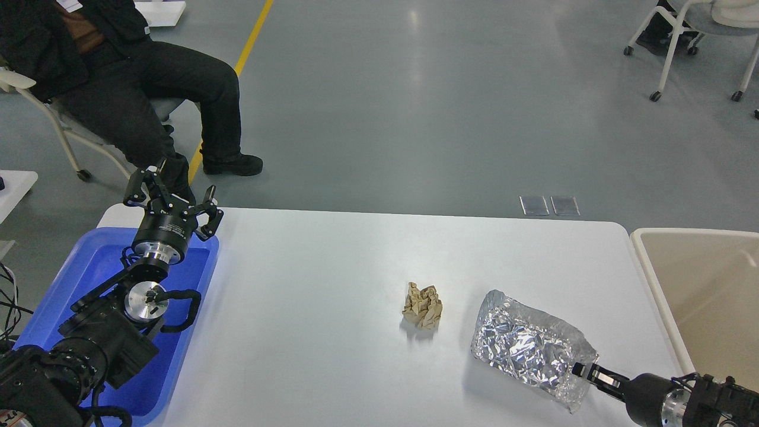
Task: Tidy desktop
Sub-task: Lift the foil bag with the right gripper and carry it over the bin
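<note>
Foil bag [529, 347] lies crumpled on the white desk [332, 296], its near corner at the right hand [584, 372]; those fingers pinch it. Left of that hand sits a crumpled brown paper wad [423, 306]. Left hand [172, 198], fingers spread and empty, hangs above the blue tray [89, 267].

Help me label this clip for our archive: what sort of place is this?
Probably a robotics lab or test hall: a grey floor with a yellow line, wheeled chairs, a seated onlooker, and a white desktop staged with crumpled paper and a foil bag.
</note>
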`<state>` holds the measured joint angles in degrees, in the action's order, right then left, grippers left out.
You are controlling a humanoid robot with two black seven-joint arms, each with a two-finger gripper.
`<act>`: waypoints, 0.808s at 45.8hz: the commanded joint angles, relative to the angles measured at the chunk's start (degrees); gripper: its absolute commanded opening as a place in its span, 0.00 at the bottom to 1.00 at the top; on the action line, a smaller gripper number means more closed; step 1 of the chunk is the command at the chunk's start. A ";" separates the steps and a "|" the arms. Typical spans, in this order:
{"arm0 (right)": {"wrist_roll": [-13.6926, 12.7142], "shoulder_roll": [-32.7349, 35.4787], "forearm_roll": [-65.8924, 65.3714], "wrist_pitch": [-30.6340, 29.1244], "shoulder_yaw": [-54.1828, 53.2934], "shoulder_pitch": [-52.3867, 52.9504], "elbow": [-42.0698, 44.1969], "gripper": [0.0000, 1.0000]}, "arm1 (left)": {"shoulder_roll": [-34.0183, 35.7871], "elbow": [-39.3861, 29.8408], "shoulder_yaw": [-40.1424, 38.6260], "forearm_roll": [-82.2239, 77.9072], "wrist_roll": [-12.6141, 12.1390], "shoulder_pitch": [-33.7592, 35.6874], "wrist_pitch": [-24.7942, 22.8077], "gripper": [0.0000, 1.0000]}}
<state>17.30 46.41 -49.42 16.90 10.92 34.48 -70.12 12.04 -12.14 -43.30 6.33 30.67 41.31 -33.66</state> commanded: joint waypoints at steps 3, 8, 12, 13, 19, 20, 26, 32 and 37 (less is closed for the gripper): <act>3.09 7.72 0.64 -5.29 -0.72 4.10 -4.22 0.00 | 0.00 0.01 -0.03 0.00 0.00 0.00 0.00 1.00; 3.35 14.49 0.64 -8.81 -1.07 7.61 -9.84 0.00 | 0.00 -0.08 0.05 0.00 0.00 0.00 0.00 1.00; 3.27 19.94 0.64 -12.59 -1.07 10.95 -13.45 0.00 | 0.00 0.01 0.05 0.00 0.00 0.00 0.00 1.00; 3.27 21.26 0.64 -13.73 -1.07 11.83 -14.07 0.00 | 0.00 0.01 0.05 0.00 0.00 0.00 0.00 1.00; 3.09 28.03 0.72 -20.58 -1.07 16.75 -15.39 0.00 | 0.00 0.01 0.05 0.00 0.00 0.00 -0.09 1.00; 3.09 28.99 0.72 -21.64 -1.07 17.54 -15.39 0.00 | 0.00 0.01 -0.03 0.00 0.00 0.00 -0.09 1.00; 3.18 34.45 1.34 -28.93 -1.07 22.91 -15.31 0.00 | 0.00 0.01 0.05 0.00 0.00 0.00 -0.09 1.00; 3.18 36.21 2.22 -31.84 -1.07 26.25 -14.25 0.00 | 0.00 0.01 0.05 0.00 0.00 0.00 -0.09 1.00; 3.18 36.30 2.83 -32.28 -1.16 27.04 -13.46 0.00 | 0.00 0.01 -0.03 0.00 0.00 0.00 -0.09 1.00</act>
<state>20.40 78.44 -47.81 -10.09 9.88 56.52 -84.14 12.04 -12.14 -43.28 6.33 30.67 41.31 -33.74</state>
